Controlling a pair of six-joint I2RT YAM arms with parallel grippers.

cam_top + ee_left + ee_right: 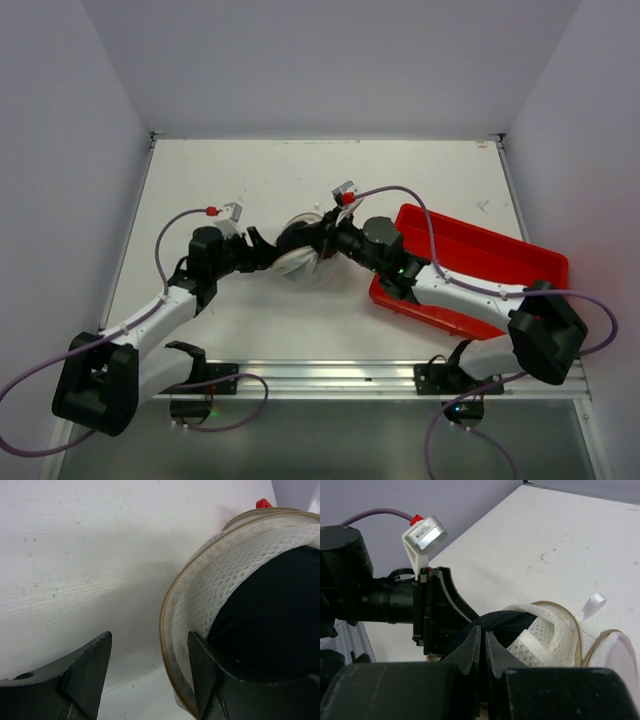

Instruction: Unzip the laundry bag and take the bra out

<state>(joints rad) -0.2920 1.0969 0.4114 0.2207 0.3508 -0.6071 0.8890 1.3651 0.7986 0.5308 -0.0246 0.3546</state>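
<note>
Just left of the laundry bag (300,258), the left gripper (150,645) has its jaws apart. They straddle the bag's zipped rim, one finger outside above the table (300,180) and the other inside against the mesh wall. The bag stands opened at mid-table with the black bra (270,610) inside it. At the bag's right side, the right gripper (483,635) has its jaws pinched together on the bra. Further right of the bag lies a red tray (470,228), with the right arm crossing over it.
</note>
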